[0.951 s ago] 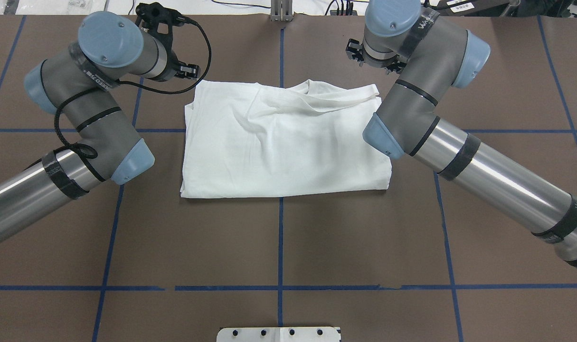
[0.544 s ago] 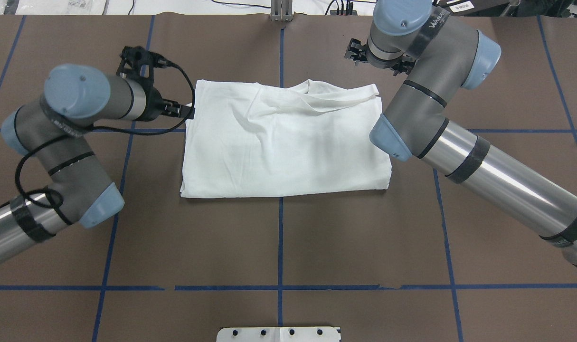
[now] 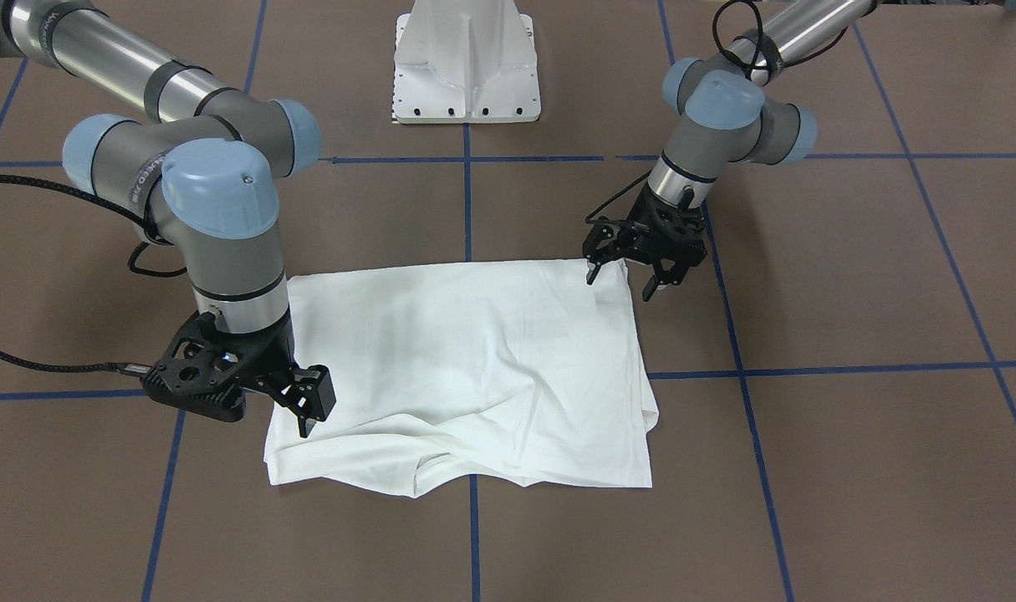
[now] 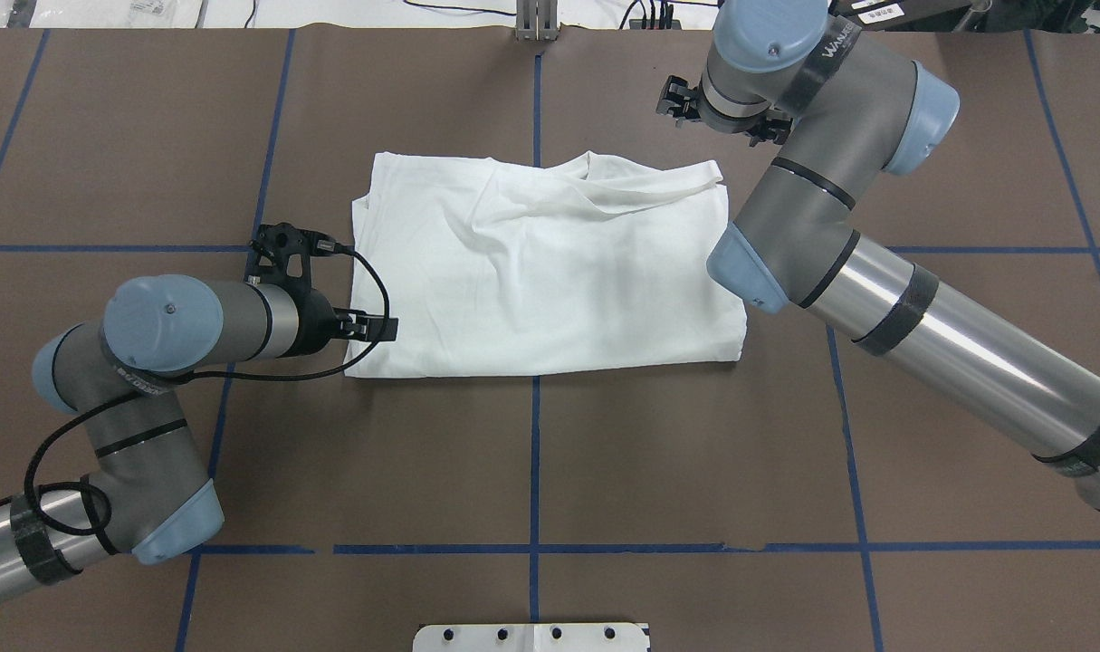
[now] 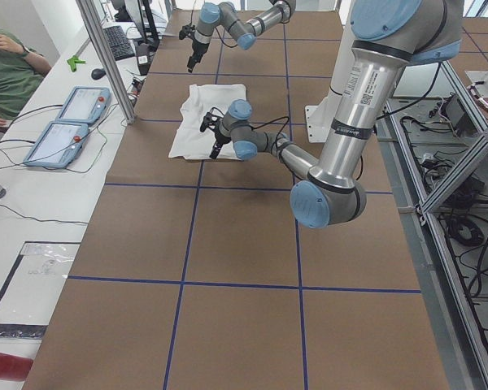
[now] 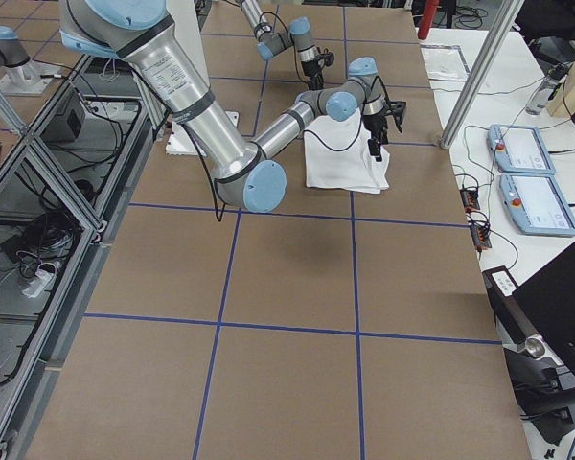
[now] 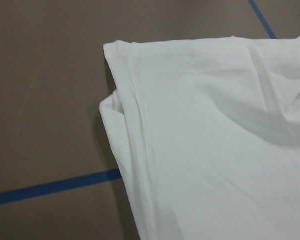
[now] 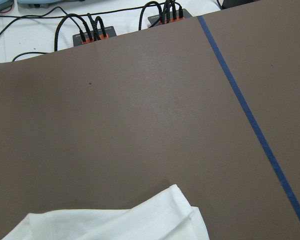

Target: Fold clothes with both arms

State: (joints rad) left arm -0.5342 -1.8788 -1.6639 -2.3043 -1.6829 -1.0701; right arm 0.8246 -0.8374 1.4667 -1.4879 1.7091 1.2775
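White shirt (image 4: 540, 272) lies on the brown table (image 4: 531, 471), folded into a rough rectangle across the centre blue tape line. Some creases run over the top layer. A loose curved fold sits along the edge far from the robot (image 3: 428, 468). The stacked layers show at the shirt's left edge in the left wrist view (image 7: 125, 125).

Left hand (image 3: 618, 287) is at the shirt's near-left corner, on the robot's side. Its fingers are apart and point down, one (image 3: 589, 276) at the cloth edge and the other over bare table just beside it. It grips nothing. Overhead, the same hand (image 4: 373, 326) sits at that corner, with the left arm (image 4: 160, 326) bent in from the left. I cannot tell whether the fingertips touch the cloth.

Right hand (image 3: 311, 410) is at the shirt's far-right corner, raised above the table, with its fingers apart and nothing held. Overhead it (image 4: 690, 95) shows only partly under the right arm (image 4: 803, 208), past the shirt's far edge. The right wrist view shows only the shirt corner (image 8: 140, 220) at the bottom of the picture and table beyond it, and no fingers.

White pedestal base (image 3: 466, 58) stands at the robot's edge of the table, well apart from the shirt.
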